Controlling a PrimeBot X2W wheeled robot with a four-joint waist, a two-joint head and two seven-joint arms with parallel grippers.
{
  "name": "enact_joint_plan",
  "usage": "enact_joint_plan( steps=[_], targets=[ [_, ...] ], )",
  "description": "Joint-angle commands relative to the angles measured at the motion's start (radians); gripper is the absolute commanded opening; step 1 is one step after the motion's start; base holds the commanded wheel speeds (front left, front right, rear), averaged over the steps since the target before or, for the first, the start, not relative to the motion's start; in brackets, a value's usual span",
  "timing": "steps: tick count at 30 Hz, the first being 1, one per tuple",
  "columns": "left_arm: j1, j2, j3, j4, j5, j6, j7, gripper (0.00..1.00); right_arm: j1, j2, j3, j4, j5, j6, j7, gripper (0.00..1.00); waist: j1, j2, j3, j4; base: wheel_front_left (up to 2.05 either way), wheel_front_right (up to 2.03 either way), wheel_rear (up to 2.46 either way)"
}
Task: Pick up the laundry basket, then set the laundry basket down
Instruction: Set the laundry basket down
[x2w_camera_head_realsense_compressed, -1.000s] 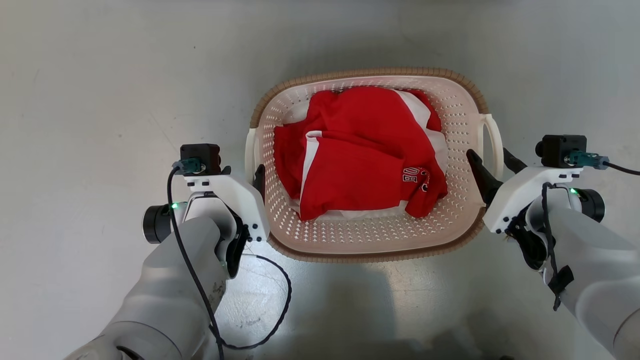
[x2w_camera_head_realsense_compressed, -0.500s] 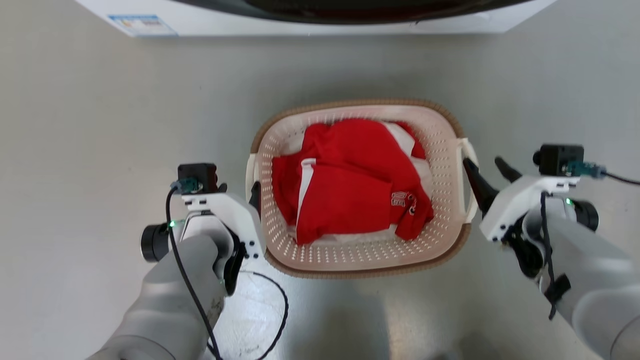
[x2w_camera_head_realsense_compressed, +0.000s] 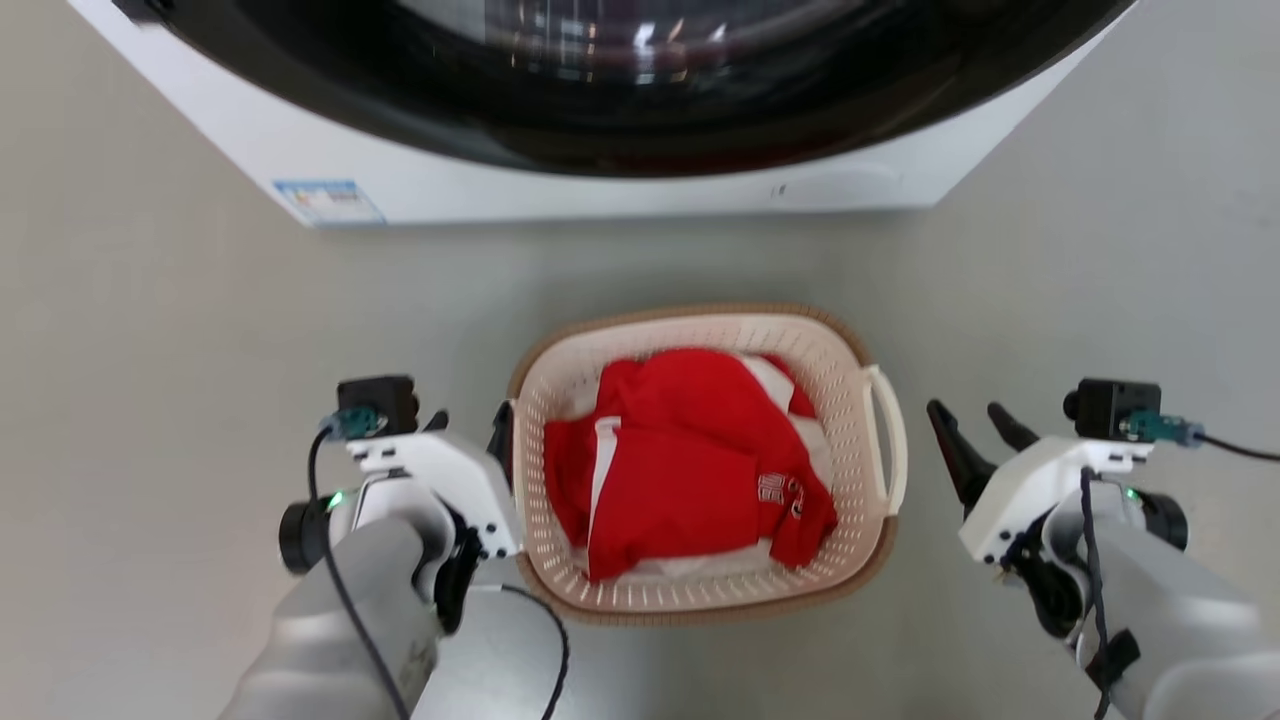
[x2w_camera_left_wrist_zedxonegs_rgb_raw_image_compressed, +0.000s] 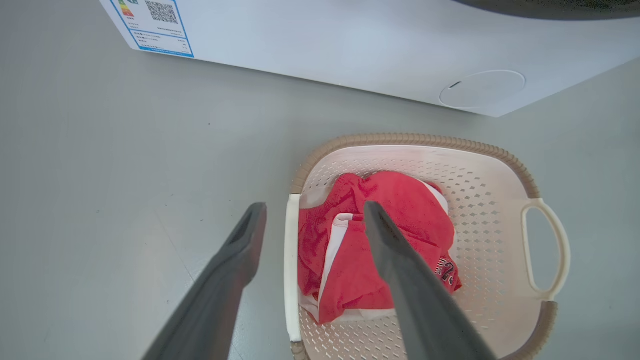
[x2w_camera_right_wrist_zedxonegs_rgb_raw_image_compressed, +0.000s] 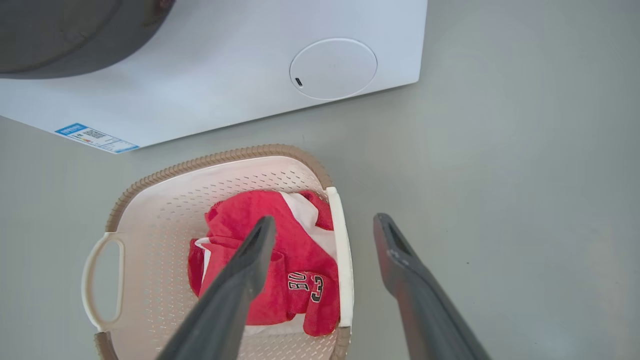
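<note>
At my left pincer (x2w_camera_head_realsense_compressed: 468, 424): long dark fingers (x2w_camera_left_wrist_zedxonegs_rgb_raw_image_compressed: 225, 280) apart, empty; white loop handle (x2w_camera_left_wrist_zedxonegs_rgb_raw_image_compressed: 290, 265) of cream-white perforated plastic laundry basket (x2w_camera_head_realsense_compressed: 690, 330) lies between them, contact unclear. Then my right pincer (x2w_camera_head_realsense_compressed: 965, 408): also spread, empty, just beside opposite handle (x2w_camera_head_realsense_compressed: 888, 440), not touching. Basket sits on grey floor (x2w_camera_head_realsense_compressed: 150, 400) before white washing machine (x2w_camera_head_realsense_compressed: 600, 195), red garment (x2w_camera_head_realsense_compressed: 690, 440) inside. I judge basket down, unheld; lift done or pending, cannot tell.

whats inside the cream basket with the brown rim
A crumpled red jersey with white fabric beneath lies in the cream-white perforated plastic laundry basket. Whatever is under the clothes is covered.
</note>
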Motion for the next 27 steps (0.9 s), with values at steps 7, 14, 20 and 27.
enact_joint_plan(
  steps=[7, 14, 20, 27],
  targets=[
    [0.114, 0.054, 0.164, -0.113, 0.136, -0.002, -0.011, 1.00, 0.125, 0.001, -0.097, -0.046, -0.078, 0.000, -0.014, 1.00, 0.0000, 0.0000, -0.153, -0.020, 0.00, 0.00, 0.00],
    [0.228, 0.065, 0.322, -0.245, 0.288, -0.010, -0.011, 1.00, 0.178, -0.006, -0.220, -0.111, -0.178, 0.000, -0.014, 1.00, 0.0000, 0.0000, -0.245, -0.024, 0.00, 0.00, 0.00],
    [0.320, 0.061, 0.466, -0.374, 0.413, -0.022, -0.011, 1.00, 0.249, -0.004, -0.373, -0.199, -0.302, 0.000, -0.014, 1.00, 0.0000, 0.0000, -0.324, -0.025, 0.00, 0.00, 0.00],
    [0.428, 0.038, 0.611, -0.515, 0.542, -0.044, -0.011, 1.00, 0.352, 0.013, -0.573, -0.335, -0.491, 0.000, -0.014, 1.00, 0.0000, 0.0000, -0.400, -0.025, 0.00, 0.00, 0.00]
  ],
)
